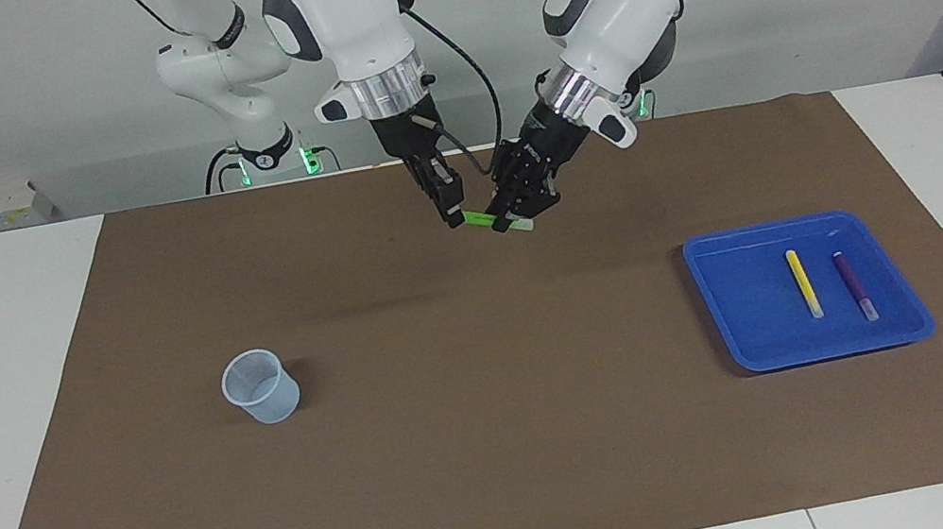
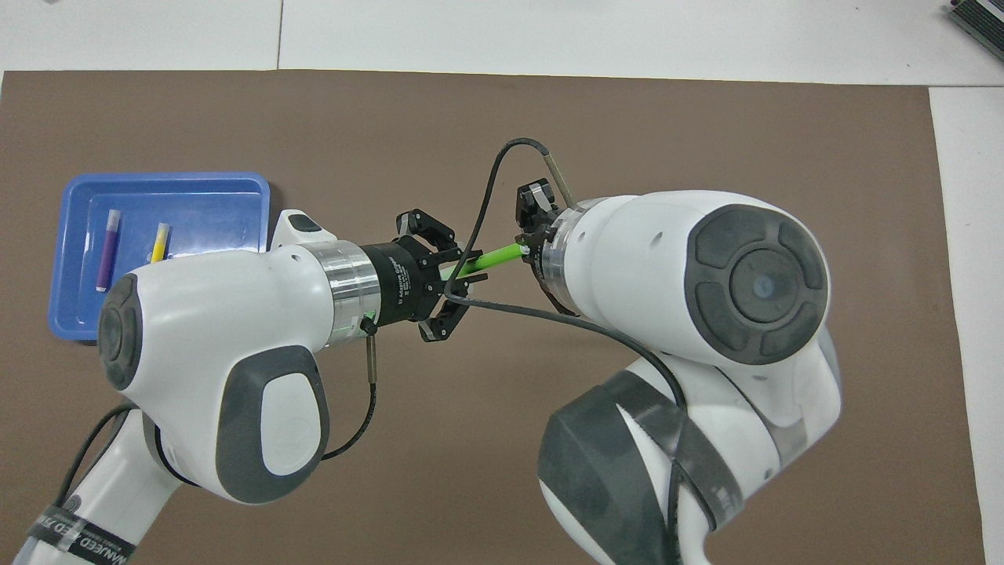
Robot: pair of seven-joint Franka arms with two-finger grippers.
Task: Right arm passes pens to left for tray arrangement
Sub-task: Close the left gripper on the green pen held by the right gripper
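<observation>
A bright green pen [image 1: 481, 220] hangs level in the air over the brown mat, toward the robots' end of the table. My right gripper [image 1: 453, 214] is shut on one end of it. My left gripper [image 1: 514, 217] is closing on the other end, close to the whitish tip. From overhead, the green pen [image 2: 494, 256] bridges the left gripper [image 2: 453, 278] and the right gripper [image 2: 524, 245]. A yellow pen [image 1: 803, 284] and a purple pen [image 1: 854, 287] lie side by side in the blue tray [image 1: 742, 305] at the left arm's end.
A small translucent pale-blue cup [image 1: 260, 388] stands on the brown mat [image 1: 503, 451] toward the right arm's end. In the overhead view the tray [image 2: 204, 205] shows partly under my left arm, and the cup is hidden.
</observation>
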